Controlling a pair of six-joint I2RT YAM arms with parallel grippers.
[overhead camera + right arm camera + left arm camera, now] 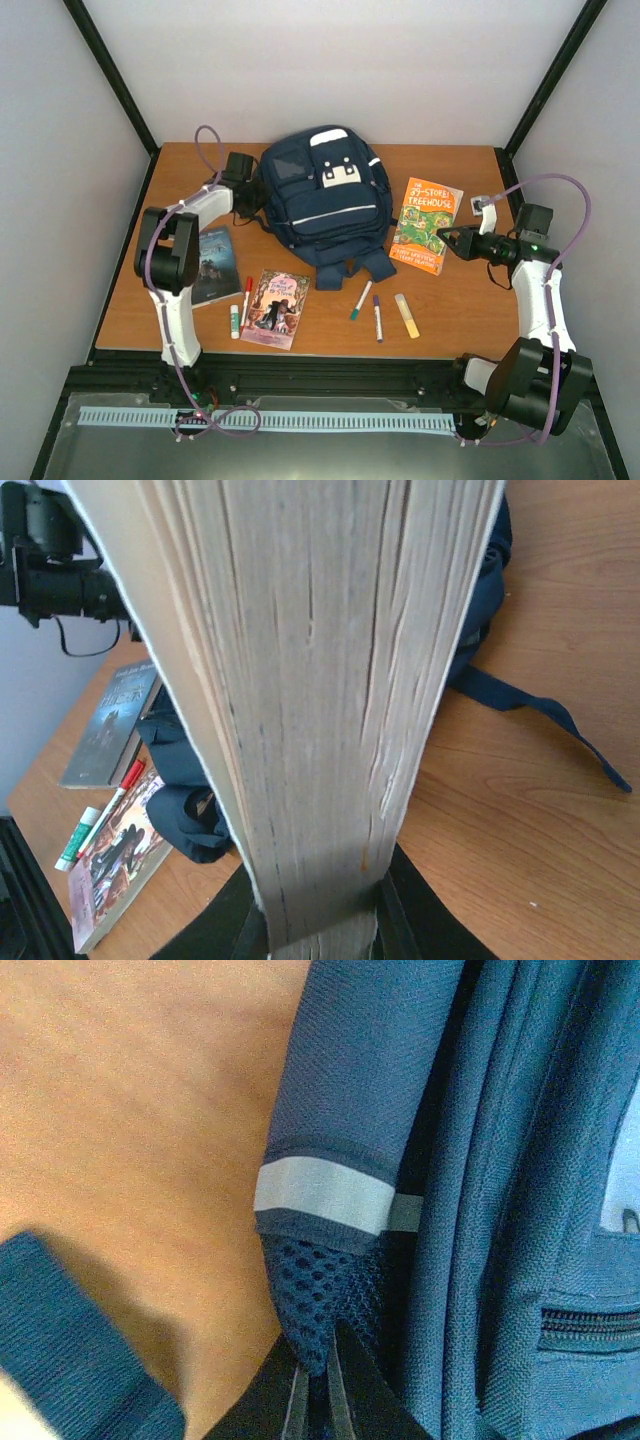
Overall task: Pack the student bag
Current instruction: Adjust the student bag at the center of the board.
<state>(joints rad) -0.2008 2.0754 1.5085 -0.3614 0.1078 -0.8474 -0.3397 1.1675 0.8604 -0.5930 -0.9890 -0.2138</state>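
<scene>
Both grippers clamped: one on the bag, one on a book.
The student bag (pixel 320 205) lies in the upper centre of the table (pixel 460 310). At its left side the left gripper (pixel 315 1365) pinches the bag's dark mesh pocket between nearly closed fingers. Right of the bag, the right gripper (pixel 445 240) grips the orange book (pixel 428 225), its page edges filling the right wrist view. A pink book (pixel 275 308) lies lower left.
</scene>
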